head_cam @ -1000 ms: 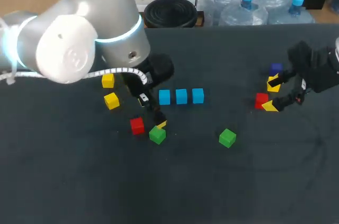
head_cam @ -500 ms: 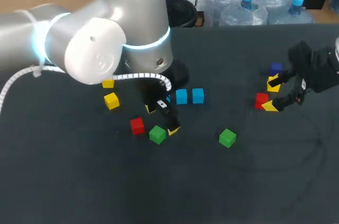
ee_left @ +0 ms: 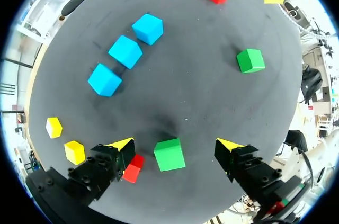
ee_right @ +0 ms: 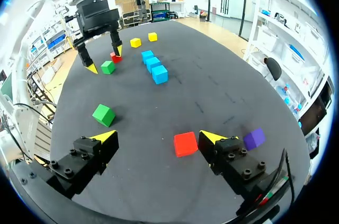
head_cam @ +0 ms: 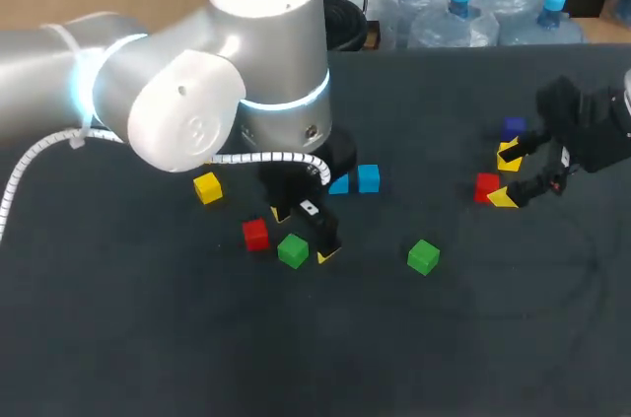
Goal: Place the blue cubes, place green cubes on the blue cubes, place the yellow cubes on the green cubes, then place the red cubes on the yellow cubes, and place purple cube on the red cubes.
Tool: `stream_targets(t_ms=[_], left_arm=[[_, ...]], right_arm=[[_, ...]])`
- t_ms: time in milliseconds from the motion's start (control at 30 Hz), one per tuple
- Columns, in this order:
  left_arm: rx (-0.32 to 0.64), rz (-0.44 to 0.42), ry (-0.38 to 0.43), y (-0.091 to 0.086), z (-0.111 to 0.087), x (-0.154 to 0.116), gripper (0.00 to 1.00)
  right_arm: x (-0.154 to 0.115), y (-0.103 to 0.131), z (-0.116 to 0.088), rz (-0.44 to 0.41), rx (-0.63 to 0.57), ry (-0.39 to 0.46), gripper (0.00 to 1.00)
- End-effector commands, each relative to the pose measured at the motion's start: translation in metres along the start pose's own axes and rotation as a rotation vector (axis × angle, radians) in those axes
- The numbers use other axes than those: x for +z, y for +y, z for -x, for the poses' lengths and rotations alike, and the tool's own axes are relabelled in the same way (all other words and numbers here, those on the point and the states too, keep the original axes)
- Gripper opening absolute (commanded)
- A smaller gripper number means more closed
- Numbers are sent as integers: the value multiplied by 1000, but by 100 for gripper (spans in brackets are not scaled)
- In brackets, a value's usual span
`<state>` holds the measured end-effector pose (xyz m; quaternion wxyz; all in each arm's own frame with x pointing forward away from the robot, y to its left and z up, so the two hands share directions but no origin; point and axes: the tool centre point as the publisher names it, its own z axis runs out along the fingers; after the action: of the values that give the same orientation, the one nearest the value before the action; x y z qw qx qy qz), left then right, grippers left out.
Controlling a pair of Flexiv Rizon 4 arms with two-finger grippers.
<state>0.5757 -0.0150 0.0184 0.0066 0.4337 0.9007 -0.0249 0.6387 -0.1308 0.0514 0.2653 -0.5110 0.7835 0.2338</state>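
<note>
Blue cubes: three blue cubes (ee_left: 125, 51) lay close together in a straight row on the table (head_cam: 197, 358); that first step looked done.
Left gripper: the left gripper (ee_left: 176, 144) hung released over the near green cube (ee_left: 169, 154), with one finger on each side and neither touching it.
Second green cube: the second green cube (head_cam: 423, 257) sat alone, well apart from the row.
Yellow cubes: two yellow cubes (ee_left: 74, 152) lay loose on the table, just beside one finger of the left gripper.
Red cubes: a red cube (head_cam: 255, 235) sat just beside the near green cube; the second red cube (ee_right: 186, 144) lay between the right gripper's fingers.
Right gripper: the right gripper (ee_right: 158, 137) was released and grasped nothing.
Purple cube: the purple cube (ee_right: 254, 138) lay just beside that gripper.
Stage: about to pick up the first green cube, by my reading.
Left to do: nothing was stacked yet; the green, yellow, red and purple layers all remained.
</note>
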Motion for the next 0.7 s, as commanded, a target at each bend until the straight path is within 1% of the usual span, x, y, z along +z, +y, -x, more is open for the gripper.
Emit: stream_targets(t_ms=[33,267,400,700], left_arm=[[-7,2,-1,-2,-3,1,100],[-30,18,7,-3,-7,3,100],[-56,24,0,-3,-9,4,100],[-75,27,-8,-6,-14,6,100]], right_arm=[[1,0,0,0,0,0,100],[1,0,0,0,0,0,100],[1,0,0,0,0,0,100],[1,0,0,0,0,0,100]])
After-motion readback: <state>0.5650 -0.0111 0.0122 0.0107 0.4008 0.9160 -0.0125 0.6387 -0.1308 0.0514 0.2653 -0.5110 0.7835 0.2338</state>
